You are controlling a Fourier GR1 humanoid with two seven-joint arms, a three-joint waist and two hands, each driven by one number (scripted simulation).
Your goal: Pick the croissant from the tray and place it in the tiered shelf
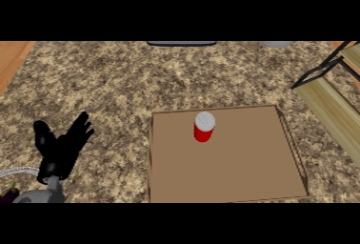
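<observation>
left hand (62, 145), fingers straight and open, resting at lower left of the speckled counter (105, 81); brown tray (232, 176) bearing an upright red can (203, 127); wooden shelf (330, 102) at right.

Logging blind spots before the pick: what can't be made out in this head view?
- Croissant: none shows on the flat brown tray; only a red cylinder with a white top stands there.
- Right hand: not in view.
- Light wooden tiered shelf with black frame: cut by the right edge, so its tiers can't be told.
- Dark and grey items at the top edge: cut off, unidentifiable.
- Black left hand: open, resting lower left.
</observation>
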